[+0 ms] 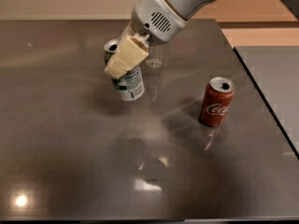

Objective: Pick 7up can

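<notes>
The 7up can (pixel 130 84), silver-white with green markings and a printed label, hangs tilted in my gripper (pixel 120 63), its silver top (pixel 111 45) leaning to the left. A cream-coloured finger (pixel 126 56) lies across the front of the can; the other finger is hidden behind it. The gripper is shut on the can and holds it above the dark table (pixel 70 148), left of centre. The white arm (pixel 161 13) reaches in from the top right.
A red Coca-Cola can (pixel 216 101) stands upright on the right of the table. A clear plastic water bottle (pixel 154 57) stands just behind the gripper. The table's right edge (pixel 266 106) borders a lighter floor and a grey surface.
</notes>
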